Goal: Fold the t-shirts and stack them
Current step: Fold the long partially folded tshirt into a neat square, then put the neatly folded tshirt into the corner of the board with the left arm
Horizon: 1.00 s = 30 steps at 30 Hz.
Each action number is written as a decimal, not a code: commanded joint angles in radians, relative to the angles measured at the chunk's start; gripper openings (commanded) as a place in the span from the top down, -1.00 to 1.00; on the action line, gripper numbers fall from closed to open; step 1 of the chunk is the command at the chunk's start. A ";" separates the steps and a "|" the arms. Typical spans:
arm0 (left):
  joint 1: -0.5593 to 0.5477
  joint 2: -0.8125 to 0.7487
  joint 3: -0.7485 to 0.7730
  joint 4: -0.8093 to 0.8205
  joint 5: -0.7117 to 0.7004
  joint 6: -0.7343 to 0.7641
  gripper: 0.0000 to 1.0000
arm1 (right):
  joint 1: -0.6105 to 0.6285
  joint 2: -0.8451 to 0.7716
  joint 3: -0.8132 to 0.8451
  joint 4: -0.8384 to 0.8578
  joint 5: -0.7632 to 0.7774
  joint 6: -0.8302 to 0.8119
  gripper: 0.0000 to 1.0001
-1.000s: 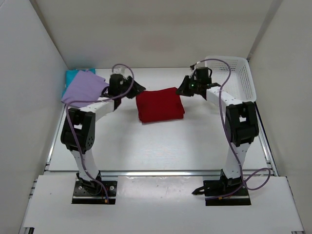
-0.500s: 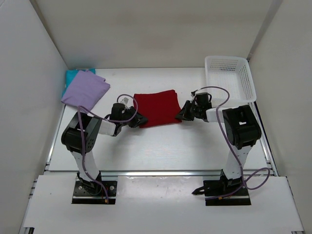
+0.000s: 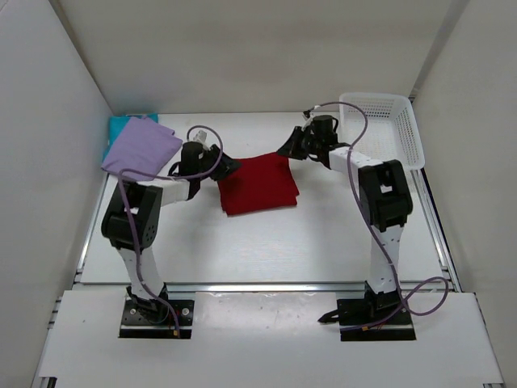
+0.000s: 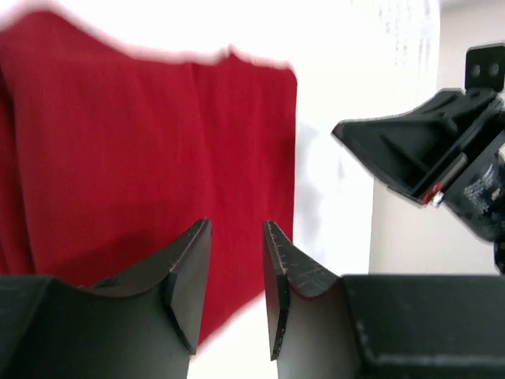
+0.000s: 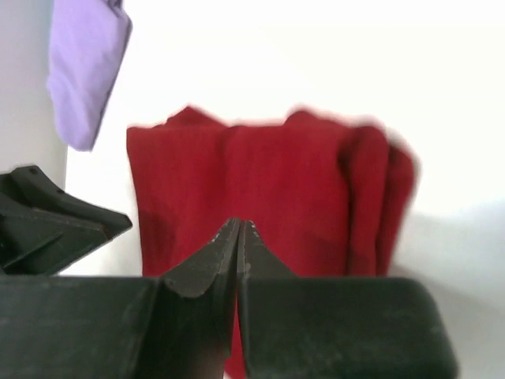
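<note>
The red t-shirt lies folded in the middle of the table and fills the left wrist view and the right wrist view. The lavender t-shirt lies folded on the teal t-shirt in the far left corner. My left gripper is at the red shirt's far left corner, its jaws a little apart and empty. My right gripper is at the far right corner, its jaws pressed together with nothing between them.
A white lattice basket stands at the far right, just behind the right arm. White walls close in the table on the left, back and right. The lavender shirt's edge shows in the right wrist view.
Both grippers moved from the red shirt's near corners to its far corners. The red shirt shifted slightly toward the near left.
</note>
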<state>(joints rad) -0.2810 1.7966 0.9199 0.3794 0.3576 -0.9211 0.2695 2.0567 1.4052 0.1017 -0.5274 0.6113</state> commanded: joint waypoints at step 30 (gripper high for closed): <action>0.114 -0.178 -0.277 -0.171 -0.140 0.188 -0.28 | 0.034 -0.261 -0.183 0.107 -0.028 0.031 -0.17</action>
<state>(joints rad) -0.1406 1.6104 0.7116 0.2932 0.2604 -0.8040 0.2947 1.9125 1.3411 0.0284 -0.5499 0.5922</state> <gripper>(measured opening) 0.641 0.581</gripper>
